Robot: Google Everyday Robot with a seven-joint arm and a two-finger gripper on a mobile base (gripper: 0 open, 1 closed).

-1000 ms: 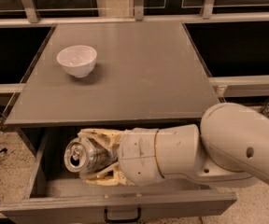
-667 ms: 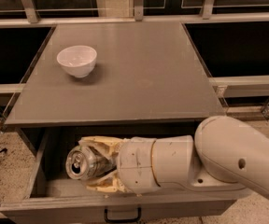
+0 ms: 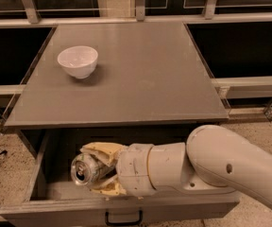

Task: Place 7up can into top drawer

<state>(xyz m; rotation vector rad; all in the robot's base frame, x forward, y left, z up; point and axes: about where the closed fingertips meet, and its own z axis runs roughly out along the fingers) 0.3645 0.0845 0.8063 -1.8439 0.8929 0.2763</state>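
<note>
The gripper (image 3: 94, 168) is in the lower left-centre of the frame, inside the open top drawer (image 3: 38, 171). Its 2 cream fingers (image 3: 99, 149) pinch the 7up can (image 3: 82, 170), 1 finger above and 1 below. The can lies on its side, w/ the silver top end facing the lower left of the frame. I cannot tell if the can touches the drawer floor or hangs just over it.

The arm (image 3: 230, 167) comes in from the lower right and crosses over the drawer's right part and front edge. It hides the right side wall.

To the left of the can there is free drawer floor up to the left side wall. Behind the can the drawer is dark under the tabletop (image 3: 145, 79), so the back wall is not clear. The tabletop's front edge runs just above the upper finger, w/ a small gap between them. The front panel is near the lower finger, and the dark handle (image 3: 123, 217) shows at the bottom edge of the frame.

A white bowl (image 3: 78, 61) stands upright on the tabletop, upper left, well apart from the front edge.
</note>
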